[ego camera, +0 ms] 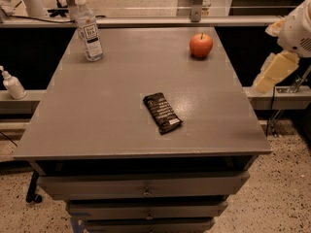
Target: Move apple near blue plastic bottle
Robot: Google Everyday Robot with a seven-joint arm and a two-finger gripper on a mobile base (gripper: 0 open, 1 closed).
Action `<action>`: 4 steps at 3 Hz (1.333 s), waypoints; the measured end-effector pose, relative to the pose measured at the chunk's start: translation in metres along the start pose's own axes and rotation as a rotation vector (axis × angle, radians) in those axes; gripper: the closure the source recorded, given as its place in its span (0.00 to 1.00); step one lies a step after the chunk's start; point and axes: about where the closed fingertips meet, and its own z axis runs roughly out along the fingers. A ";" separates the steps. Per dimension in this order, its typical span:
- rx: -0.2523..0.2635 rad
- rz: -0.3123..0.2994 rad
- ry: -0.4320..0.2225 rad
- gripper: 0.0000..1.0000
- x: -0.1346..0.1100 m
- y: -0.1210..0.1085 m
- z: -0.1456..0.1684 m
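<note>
Apple [201, 45] sits at the upper right of the tabletop [112, 106], stem pointing up. The blue plastic bottle [89, 30] stands upright at the upper left, cap up, well apart from it. I see the hand [275, 72] at the right edge of the frame, off the tabletop and slanting down-left; its fingers are apart.

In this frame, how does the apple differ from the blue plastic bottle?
The apple is round, red-orange and low; the blue plastic bottle is tall, clear, white-capped and labelled. The apple sits far right on the grey table, the blue plastic bottle far left. Both rest at the far end, untouched; the claw hangs beyond the table's right edge.
</note>
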 end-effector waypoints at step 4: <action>-0.010 0.290 -0.494 0.00 -0.050 -0.131 0.140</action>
